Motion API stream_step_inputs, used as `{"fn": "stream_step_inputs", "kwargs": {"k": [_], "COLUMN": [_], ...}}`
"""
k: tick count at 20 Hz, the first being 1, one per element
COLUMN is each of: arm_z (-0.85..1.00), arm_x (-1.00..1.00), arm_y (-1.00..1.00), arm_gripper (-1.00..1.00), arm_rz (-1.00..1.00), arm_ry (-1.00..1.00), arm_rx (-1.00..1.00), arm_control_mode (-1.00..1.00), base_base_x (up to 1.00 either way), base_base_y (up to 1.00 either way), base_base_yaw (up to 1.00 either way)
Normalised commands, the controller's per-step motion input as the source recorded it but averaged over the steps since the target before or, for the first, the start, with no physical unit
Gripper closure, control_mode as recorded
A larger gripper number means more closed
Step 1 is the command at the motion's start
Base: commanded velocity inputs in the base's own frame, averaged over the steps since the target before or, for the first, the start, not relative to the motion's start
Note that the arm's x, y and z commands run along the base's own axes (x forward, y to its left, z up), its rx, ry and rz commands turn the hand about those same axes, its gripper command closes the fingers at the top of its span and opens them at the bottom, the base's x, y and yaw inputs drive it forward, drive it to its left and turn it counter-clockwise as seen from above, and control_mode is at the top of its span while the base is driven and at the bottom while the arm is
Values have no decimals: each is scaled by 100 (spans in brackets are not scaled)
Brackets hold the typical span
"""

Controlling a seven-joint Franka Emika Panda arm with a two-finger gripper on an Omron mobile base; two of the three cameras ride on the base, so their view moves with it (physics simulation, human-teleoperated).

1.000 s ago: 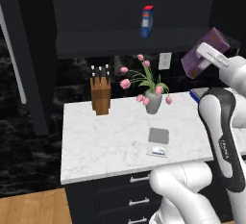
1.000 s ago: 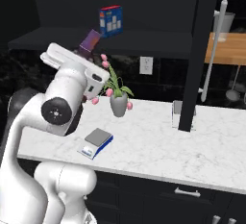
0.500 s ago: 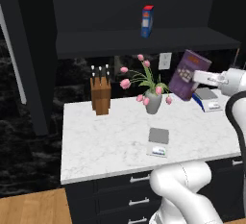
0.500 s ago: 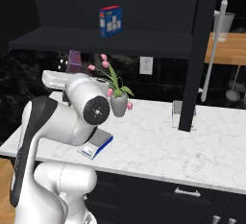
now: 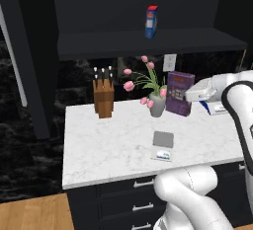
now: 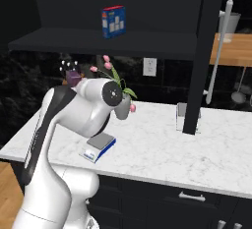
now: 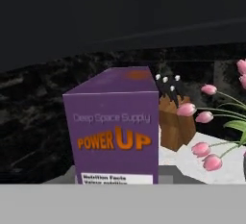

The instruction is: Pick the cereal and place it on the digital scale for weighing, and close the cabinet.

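The cereal [image 5: 178, 93] is a tall purple box, upright over the back of the counter just right of the flower vase. My gripper [image 5: 193, 95] is shut on its right side. In the hand view the cereal [image 7: 115, 130] sits close up, its "Power Up" face toward the camera. A corner of the cereal [image 6: 74, 78] peeks out behind my arm. The digital scale [image 5: 162, 145] lies flat near the counter's front edge, in front of the box and apart from it, and nothing is on the digital scale [image 6: 100, 145]. The cabinet [image 5: 148, 44] stands open, its door [image 6: 203, 51] swung out.
A blue box with a red top [image 5: 151, 21] stands on the cabinet shelf. A vase of pink tulips [image 5: 156, 104] and a wooden knife block [image 5: 103, 98] stand at the back of the counter. A second digital scale [image 5: 215, 108] lies at the right.
My arm has swung the cereal down and left from beside the cabinet shelf to low over the counter next to the vase, and the box has come upright.
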Motion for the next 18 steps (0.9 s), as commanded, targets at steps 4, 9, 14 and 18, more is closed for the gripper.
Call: {"fn": "stream_step_inputs", "kwargs": {"k": [4,9,14,18], "arm_z": [-56,-70,-46,-47], "arm_x": [15,31,35,23], "arm_y": [-6,-14,-8,-15], "arm_gripper": [100,100,100,100], "arm_rz": [6,0,0,6], "arm_ry": [-2,-5,-2,0], "arm_rx": [-10,-1,0,0], "arm_control_mode": [-100,-100,-100,-100], "base_base_x": [0,0,0,0], "base_base_y": [0,0,0,0], "base_base_yaw": [0,0,0,0]}}
